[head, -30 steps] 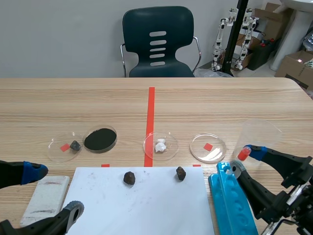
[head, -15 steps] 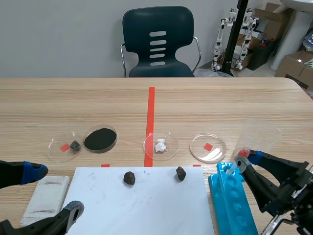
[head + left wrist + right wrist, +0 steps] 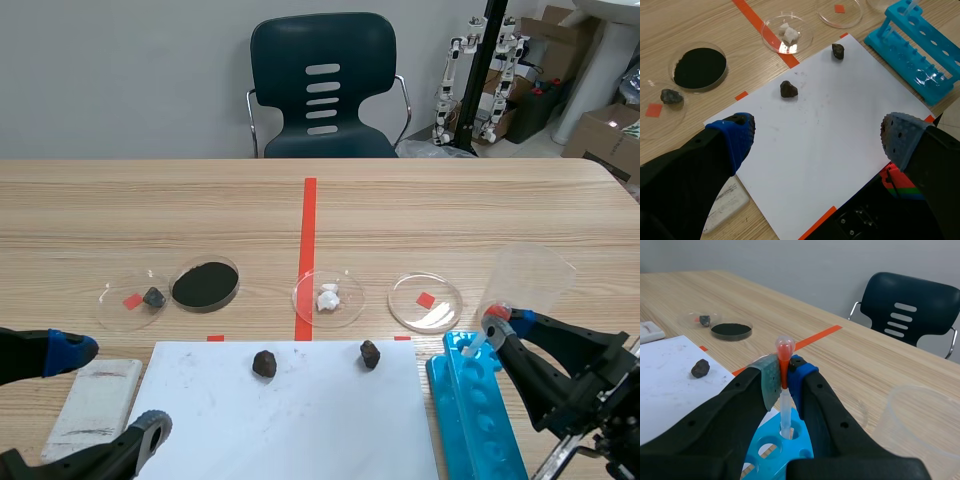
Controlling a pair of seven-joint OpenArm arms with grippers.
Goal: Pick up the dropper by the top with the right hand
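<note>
The right arm's fingers point(image 3: 769, 382) are closed on the dropper point(image 3: 784, 405), pinching its neck just under the orange-red bulb, so the grasp by the top looks made. The lift is not yet done: the dropper stands upright with its tube down in a hole of the blue rack point(image 3: 790, 440) on the bench point(image 3: 200, 200). The left arm's fingers point(image 3: 735, 132) are spread wide over the white paper sheet point(image 3: 830, 125) and hold nothing.

The dropper's tip is hidden inside the rack, so whether it carries liquid cannot be told. In the scene view the right fingers cover only part of the dropper. A clear cup point(image 3: 920, 420) just beside the rack is cut off at the edge.
</note>
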